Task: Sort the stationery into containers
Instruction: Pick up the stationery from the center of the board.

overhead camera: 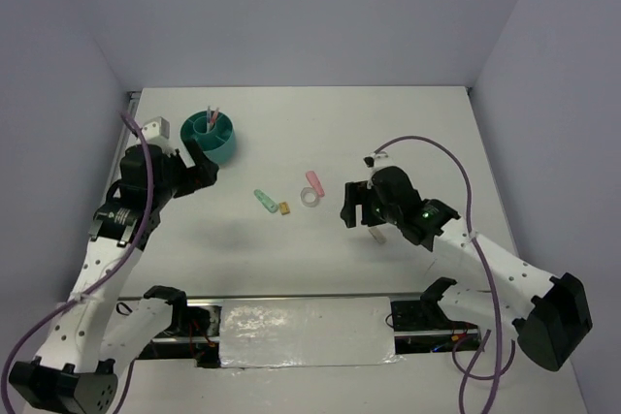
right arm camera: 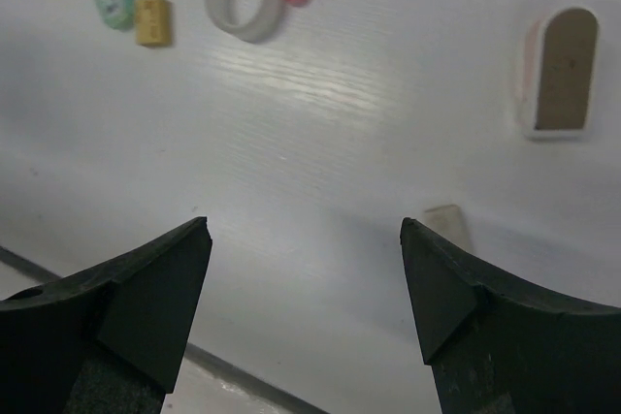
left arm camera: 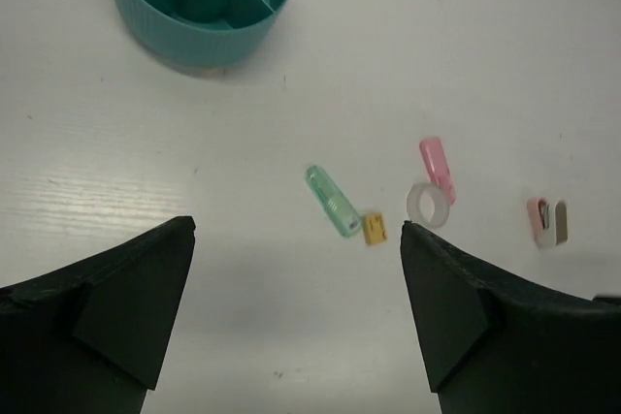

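Stationery sits in neither set of jaws. The left gripper (left arm camera: 296,230) has its jaws spread wide over bare tabletop (left arm camera: 146,172) with nothing between them. The right gripper (right arm camera: 306,225) also stands apart and empty.

Just beyond the right gripper's right-hand tip lies a small beige block (right arm camera: 446,227). Farther ahead is a brown-faced block (right arm camera: 557,70), its long axis pointing away from the jaws.

The loose cluster lies mid-tabletop, between the two arms. A white tape ring (overhead camera: 310,197) sits against the near end of the pink block (overhead camera: 312,181). To their left, the tiny orange piece (overhead camera: 284,207) lies just beside the mint-green block (overhead camera: 263,201), whose long axis runs far-left to near-right.

The right arm looks nearer the ring and pink block. The left arm is nearer the mint-green block and the teal organizer (overhead camera: 223,150) at far left, where two pens (overhead camera: 212,118) stand in the centre cup. For the right jaws, the beige block seems the shortest reach.
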You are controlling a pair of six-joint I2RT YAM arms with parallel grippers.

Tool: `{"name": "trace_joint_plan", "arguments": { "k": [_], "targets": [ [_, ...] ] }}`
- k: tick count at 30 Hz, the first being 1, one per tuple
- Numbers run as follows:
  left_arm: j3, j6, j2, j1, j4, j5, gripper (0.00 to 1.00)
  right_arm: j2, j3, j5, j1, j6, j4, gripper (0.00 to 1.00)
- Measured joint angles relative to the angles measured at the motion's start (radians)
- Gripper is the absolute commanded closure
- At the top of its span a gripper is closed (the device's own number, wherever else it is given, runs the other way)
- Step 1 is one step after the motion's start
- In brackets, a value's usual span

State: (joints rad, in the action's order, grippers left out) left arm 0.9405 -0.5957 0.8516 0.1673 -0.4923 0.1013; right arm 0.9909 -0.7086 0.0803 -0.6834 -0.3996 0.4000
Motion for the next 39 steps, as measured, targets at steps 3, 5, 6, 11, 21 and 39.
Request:
{"name": "trace_joint_plan", "arguments": {
  "k": [3, 5, 6, 11, 21, 39],
  "targets": [
    [-0.009, 0.082, -0.062, 0.013, -0.052, -0.05, 0.01, 0.035, 0.006, -0.022, 0.081, -0.001, 0.048, 0.14],
    [-0.054, 0.108, -0.111, 0.02, -0.042, -0.072, 0.01, 0.068, 0.01, -0.022, 0.109, -0.005, 0.07, 0.14],
    [-0.085, 0.12, -0.132, 0.022, -0.036, -0.084, 0.01, 0.088, 0.01, -0.017, 0.114, -0.007, 0.078, 0.14],
    [-0.111, 0.149, -0.126, 0.022, -0.063, -0.109, 0.01, 0.208, 0.038, -0.02, 0.131, -0.041, 0.085, 0.18],
    [-0.129, 0.161, -0.174, 0.033, -0.053, -0.189, 0.01, 0.277, 0.078, 0.014, 0.147, -0.132, 0.103, 0.23],
    [-0.131, 0.176, -0.219, 0.052, -0.035, -0.212, 0.01, 0.281, 0.072, 0.044, 0.158, -0.142, 0.137, 0.19]
  ]
}}
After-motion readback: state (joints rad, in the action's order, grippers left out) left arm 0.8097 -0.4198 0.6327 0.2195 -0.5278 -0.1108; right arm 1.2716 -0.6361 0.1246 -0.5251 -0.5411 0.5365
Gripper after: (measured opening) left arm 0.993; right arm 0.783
